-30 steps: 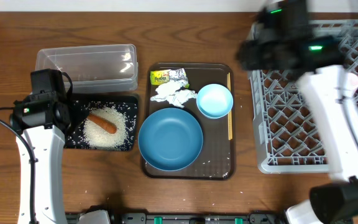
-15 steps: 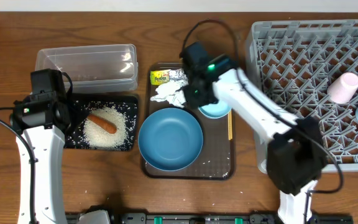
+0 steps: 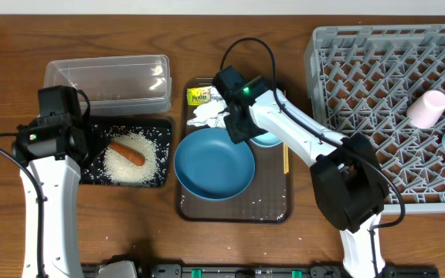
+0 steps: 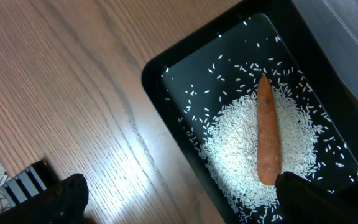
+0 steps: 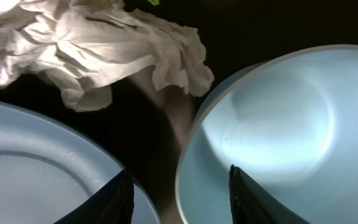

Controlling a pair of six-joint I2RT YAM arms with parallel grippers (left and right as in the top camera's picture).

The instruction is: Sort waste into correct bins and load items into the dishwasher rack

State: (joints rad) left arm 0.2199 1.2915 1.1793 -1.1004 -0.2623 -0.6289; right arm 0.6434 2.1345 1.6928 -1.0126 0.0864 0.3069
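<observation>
One swing brings the right gripper from rack to small light-blue bowl, jaws open astride its rim; loading likely follows.

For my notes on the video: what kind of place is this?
Probably a staged dish-clearing station: a wooden table, a grey dishwasher rack and a brown serving tray.

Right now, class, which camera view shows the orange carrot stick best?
The left wrist view: the carrot stick lies close up, whole and sharp, on rice in the black tray. The overhead view shows it whole but small. The right wrist view misses it.
</observation>
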